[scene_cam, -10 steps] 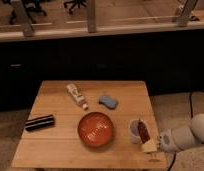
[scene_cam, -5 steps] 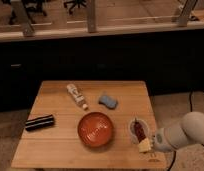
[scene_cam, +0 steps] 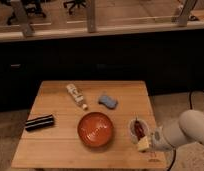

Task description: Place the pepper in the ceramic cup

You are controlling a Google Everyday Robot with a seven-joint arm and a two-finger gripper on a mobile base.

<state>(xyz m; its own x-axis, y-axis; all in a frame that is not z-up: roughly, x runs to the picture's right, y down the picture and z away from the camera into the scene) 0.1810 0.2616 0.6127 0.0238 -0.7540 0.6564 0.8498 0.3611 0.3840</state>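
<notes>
The small white ceramic cup (scene_cam: pixel 136 130) stands on the wooden table (scene_cam: pixel 60 145) near its right front edge, just right of the orange-red bowl. The dark red pepper (scene_cam: pixel 139 130) is held in my gripper. My gripper (scene_cam: pixel 144 145), with a pale yellowish tip, is just in front of and slightly right of the cup, close to its rim. The white arm (scene_cam: pixel 187 130) reaches in from the right.
A large orange-red bowl (scene_cam: pixel 96 130) sits at the table's middle front. A white bottle (scene_cam: pixel 76 95) lies at the back, a blue sponge (scene_cam: pixel 108 101) right of it, a black oblong object (scene_cam: pixel 39 122) at the left. The table's right edge is beside the cup.
The arm has shifted left, bringing the gripper tip closer to the cup. The pepper stays in the gripper.
</notes>
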